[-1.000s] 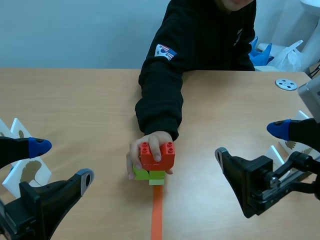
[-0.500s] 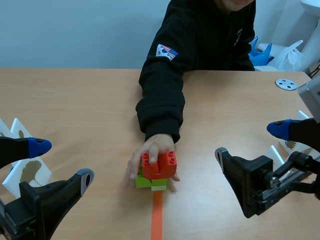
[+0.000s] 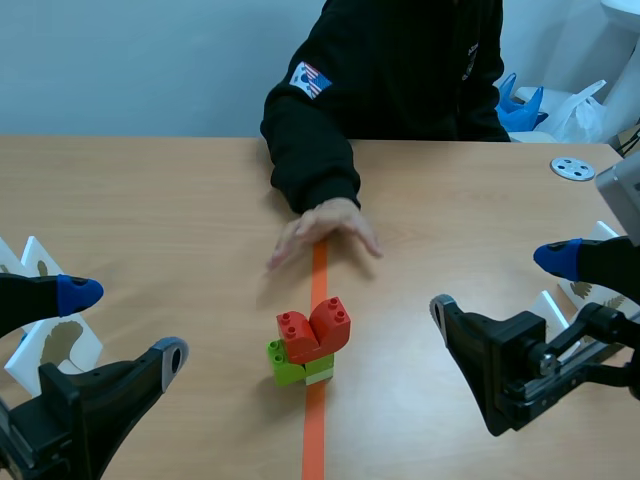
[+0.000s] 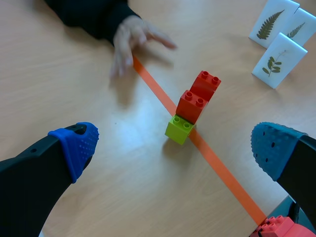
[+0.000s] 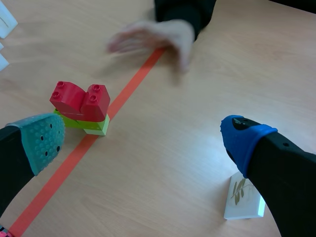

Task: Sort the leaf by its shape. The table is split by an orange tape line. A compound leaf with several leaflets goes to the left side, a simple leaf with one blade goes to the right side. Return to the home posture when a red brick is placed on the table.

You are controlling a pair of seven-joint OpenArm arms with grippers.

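Two red bricks (image 3: 316, 328) sit on lime-green bricks (image 3: 290, 366) as a small stack on the orange tape line (image 3: 314, 430), mid-table. The same stack (image 4: 196, 96) lies ahead of my left gripper (image 4: 175, 148), which is open and holds nothing. In the right wrist view the stack (image 5: 81, 98) is ahead of one finger of my right gripper (image 5: 143, 139), also open with nothing in it. In the scene view, both the left gripper (image 3: 120, 325) and the right gripper (image 3: 498, 283) hang low at the table's near corners. White leaf cards (image 3: 60, 345) stand at the left, others (image 3: 590, 290) at the right.
A person in a black sleeve sits across the table, with a hand (image 3: 325, 230) flat on the tape line beyond the stack. Compound-leaf cards (image 4: 279, 60) stand in a group. A single card (image 5: 244, 195) lies under my right gripper's finger. A grey disc (image 3: 572, 168) sits far right.
The person's hand has let go of the brick stack and pulled back toward the far side, leaving the stack on the tape line. Neither arm has moved.
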